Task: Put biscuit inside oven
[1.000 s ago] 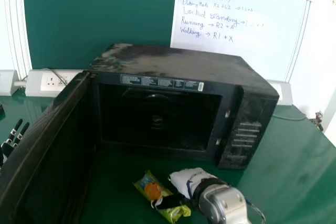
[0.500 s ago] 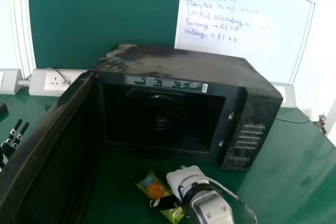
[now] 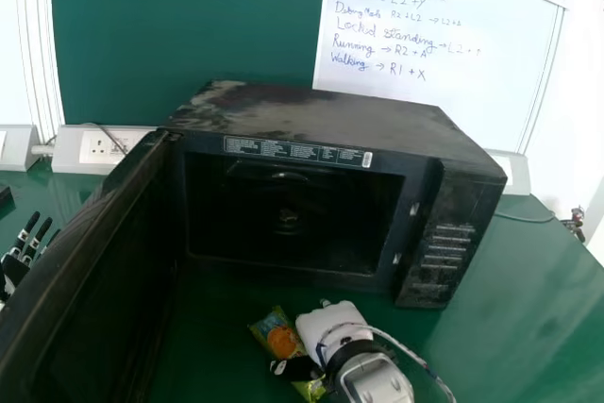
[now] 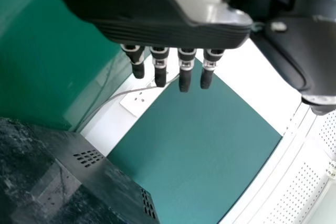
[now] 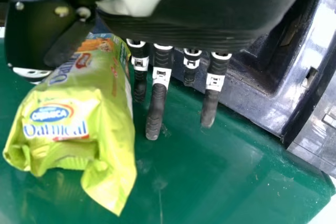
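Oven (image 3: 330, 120) is standing open, biscuit (image 5: 79, 124) lying outside toward near edge of bench (image 3: 500, 327), right hand (image 3: 328, 326) hanging spread alongside.

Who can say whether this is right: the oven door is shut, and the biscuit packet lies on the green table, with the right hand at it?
The head view shows the oven door open, not shut. The biscuit packet does lie on the green table, with the right hand at it.
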Robot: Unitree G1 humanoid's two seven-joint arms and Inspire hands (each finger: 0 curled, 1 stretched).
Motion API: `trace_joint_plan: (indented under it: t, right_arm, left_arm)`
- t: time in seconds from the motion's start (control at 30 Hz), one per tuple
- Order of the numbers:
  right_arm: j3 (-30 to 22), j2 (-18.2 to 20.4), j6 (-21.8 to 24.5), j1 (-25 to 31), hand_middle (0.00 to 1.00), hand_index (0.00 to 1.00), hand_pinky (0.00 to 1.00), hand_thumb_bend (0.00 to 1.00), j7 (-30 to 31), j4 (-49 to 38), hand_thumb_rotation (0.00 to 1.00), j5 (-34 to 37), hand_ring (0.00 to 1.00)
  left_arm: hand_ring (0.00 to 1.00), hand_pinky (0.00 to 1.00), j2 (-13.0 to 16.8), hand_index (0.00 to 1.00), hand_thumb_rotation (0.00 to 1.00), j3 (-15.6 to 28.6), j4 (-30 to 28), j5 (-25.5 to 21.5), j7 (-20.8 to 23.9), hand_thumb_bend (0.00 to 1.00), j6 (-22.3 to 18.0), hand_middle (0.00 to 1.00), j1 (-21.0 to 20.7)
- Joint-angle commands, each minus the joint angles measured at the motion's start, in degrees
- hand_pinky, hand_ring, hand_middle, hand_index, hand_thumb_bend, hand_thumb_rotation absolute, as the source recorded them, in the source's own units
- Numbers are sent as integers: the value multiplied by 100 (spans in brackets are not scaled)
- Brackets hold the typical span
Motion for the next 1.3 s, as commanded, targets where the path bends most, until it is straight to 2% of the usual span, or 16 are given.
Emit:
trace_joint_plan:
  t: [0.0, 0.03, 0.17, 0.23, 0.33, 0.5, 0.6, 0.77, 0.83, 0.87, 0.9, 0.97, 1.0, 1.07, 1.17, 1.27]
  right_arm:
    - [77, 51, -4, 256, 78, 86, 48, 93, 372, 387, 28, 52, 66]
    - [83, 80, 5, 251, 78, 86, 46, 93, 407, 422, 28, 13, 64]
    - [91, 89, -54, 213, 78, 85, 42, 78, 426, 512, 23, -9, 62]
    - [104, 65, -108, 161, 77, 85, 40, 88, 482, 567, 26, 29, 59]
    - [108, 45, -157, 126, 73, 85, 36, 96, 472, 648, 29, 53, 54]
    - [105, 78, -152, 67, 68, 87, 32, 100, 560, 770, 34, 69, 47]
    - [79, 60, -190, 17, 69, 88, 34, 100, 589, 829, 33, 217, 50]
    - [58, 100, -131, -67, 77, 87, 48, 98, 803, 895, 26, 332, 63]
    - [66, 92, -168, -184, 74, 73, 52, 98, 1051, 961, 28, 435, 63]
    - [51, 121, -115, -191, 64, 64, 47, 94, 1119, 950, 23, 445, 56]
    - [39, 157, -30, -140, 58, 60, 43, 88, 1085, 888, 18, 388, 51]
    - [54, 221, 121, 1, 57, 66, 42, 67, 930, 750, 14, 229, 51]
    - [85, 253, 175, 47, 61, 67, 45, 62, 880, 720, 12, 137, 54]
    - [133, 298, 212, 103, 62, 69, 45, 60, 806, 692, 10, 36, 55]
    - [133, 295, 186, 153, 56, 70, 38, 61, 709, 638, 10, 36, 48]
    - [107, 302, 196, 145, 63, 68, 47, 64, 688, 663, 10, 8, 56]
  left_arm:
    - [91, 86, -15, 97, 27, -50, -32, -45, 1, 83, -4, 93, 3]
    - [91, 86, -18, 97, 27, -51, -42, -42, 21, 83, 2, 93, 4]
    - [90, 86, -16, 96, 26, -49, -63, -54, 90, 83, 37, 92, -8]
    - [90, 85, -14, 96, 25, -48, -71, -70, 109, 84, 46, 92, -7]
    - [90, 85, 6, 97, 26, -46, -47, -78, 72, 84, 44, 92, -8]
    - [91, 86, -9, 97, 25, -53, -74, -77, 91, 84, 36, 92, -7]
    - [90, 86, -4, 97, 26, -58, -83, -64, 80, 85, 29, 92, -2]
    - [90, 85, -4, 96, 26, -57, -119, -58, 151, 84, 59, 91, -1]
    - [90, 85, -10, 96, 26, -57, -130, -70, 170, 84, 65, 91, -3]
    - [90, 85, -17, 96, 26, -52, -133, -89, 181, 84, 73, 91, -7]
    - [90, 85, -21, 96, 25, -49, -133, -104, 179, 84, 74, 91, -10]
    - [90, 85, -20, 96, 25, -46, -132, -114, 189, 84, 80, 91, -14]
    - [89, 84, -12, 96, 25, -51, -133, -105, 190, 84, 80, 91, -11]
    - [90, 84, 4, 96, 26, -63, -134, -85, 177, 84, 72, 91, -3]
    - [90, 84, -1, 96, 27, -82, -163, -53, 174, 83, 49, 92, 13]
    - [90, 85, -26, 96, 27, -83, -205, -78, 246, 83, 76, 91, 11]
